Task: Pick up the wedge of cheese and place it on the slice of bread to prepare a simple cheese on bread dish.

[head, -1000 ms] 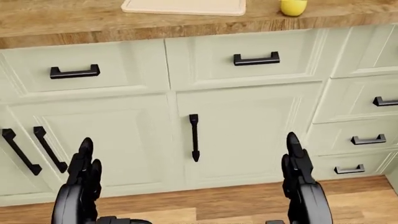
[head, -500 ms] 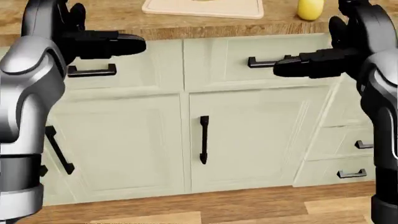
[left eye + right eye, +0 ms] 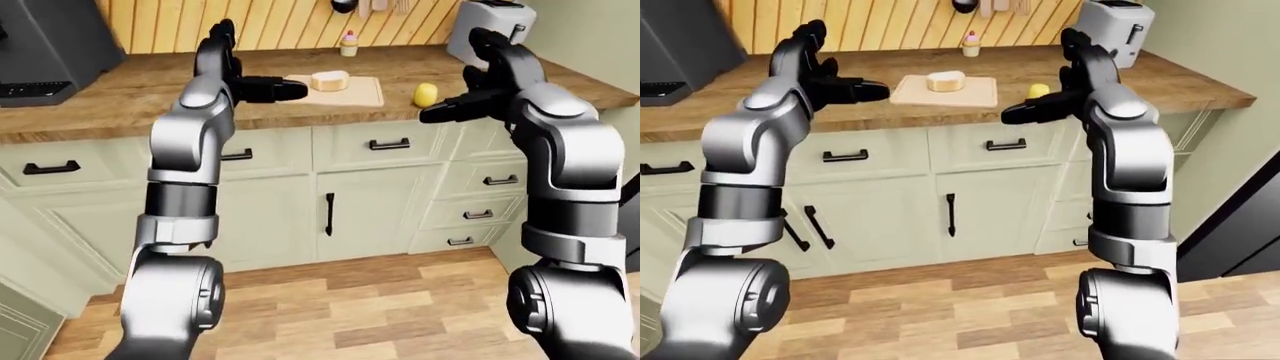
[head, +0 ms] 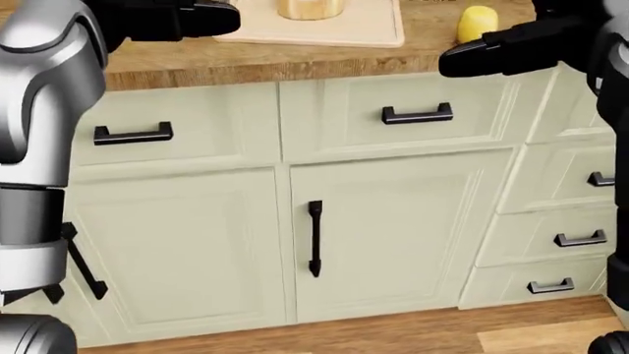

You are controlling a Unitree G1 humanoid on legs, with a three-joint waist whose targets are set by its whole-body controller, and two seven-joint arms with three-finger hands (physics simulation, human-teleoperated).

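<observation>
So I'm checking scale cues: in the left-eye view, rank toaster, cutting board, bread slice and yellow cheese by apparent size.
1. cutting board
2. toaster, partly hidden by the right hand; close to the board, so unsure
3. bread slice
4. cheese, near the bread's size

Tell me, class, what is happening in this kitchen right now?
A humanoid robot stands before the wooden counter with both arms raised. Its left hand and right hand are open and empty. The slice of bread lies on a cutting board, and the yellow wedge of cheese sits on the counter to its right, untouched.
</observation>
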